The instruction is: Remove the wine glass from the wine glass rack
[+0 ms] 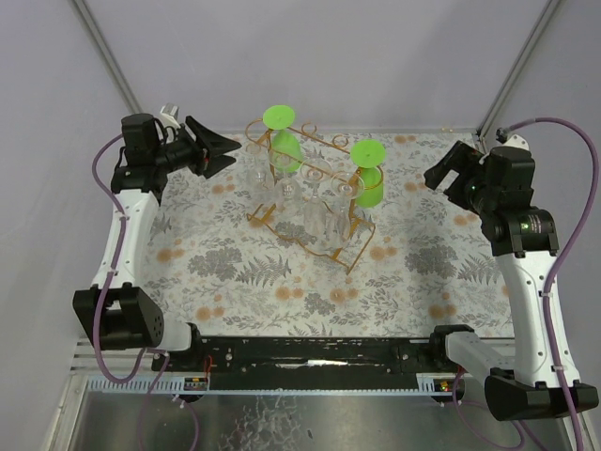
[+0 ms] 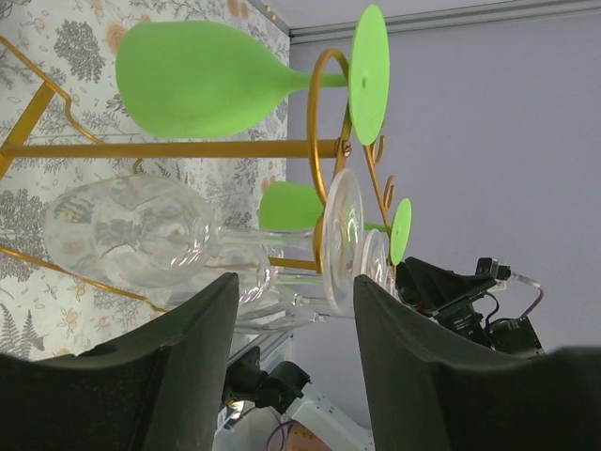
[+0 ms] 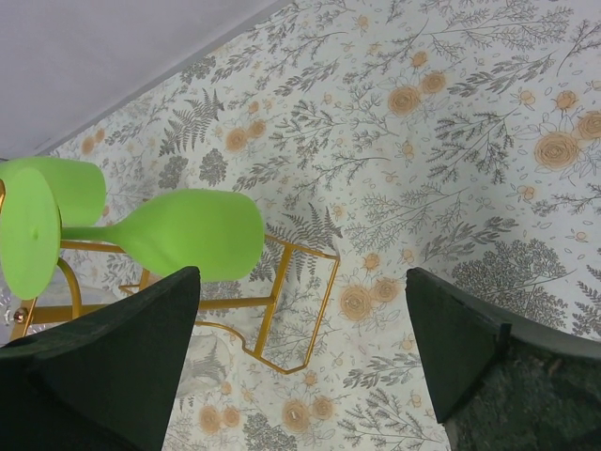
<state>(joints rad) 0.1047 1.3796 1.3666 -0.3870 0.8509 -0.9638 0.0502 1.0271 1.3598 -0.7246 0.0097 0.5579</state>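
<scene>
Left gripper (image 1: 228,152): your jaws stand apart with nothing in them, raised off the table at the left end of the rack (image 1: 305,193) and pointing at it, just short of touching. In your left wrist view the two dark fingers (image 2: 188,366) frame a clear glass (image 2: 127,230) hung bowl-down from the wire. Its stem and foot line up with the gap, but it lies beyond the fingertips, not between them.

Right gripper (image 1: 439,178): your jaws are likewise spread wide and empty, held off the right end of the rack and farther from it than the left gripper is. The right wrist view shows the right green glass (image 3: 188,235) just past the left-hand finger, clear of both.

Tablecloth (image 1: 235,272): floral print, under the rack.

Rack: thin golden wire, upright at mid-table, set on a slant in the top view.

Clear glasses: several hang upside down between the rails. They overlap, so you cannot count them surely.

Left green glass (image 1: 284,136): hung foot-up at the far left end, near your left gripper.

Right green glass: hung foot-up at the right end, facing your right gripper.
</scene>
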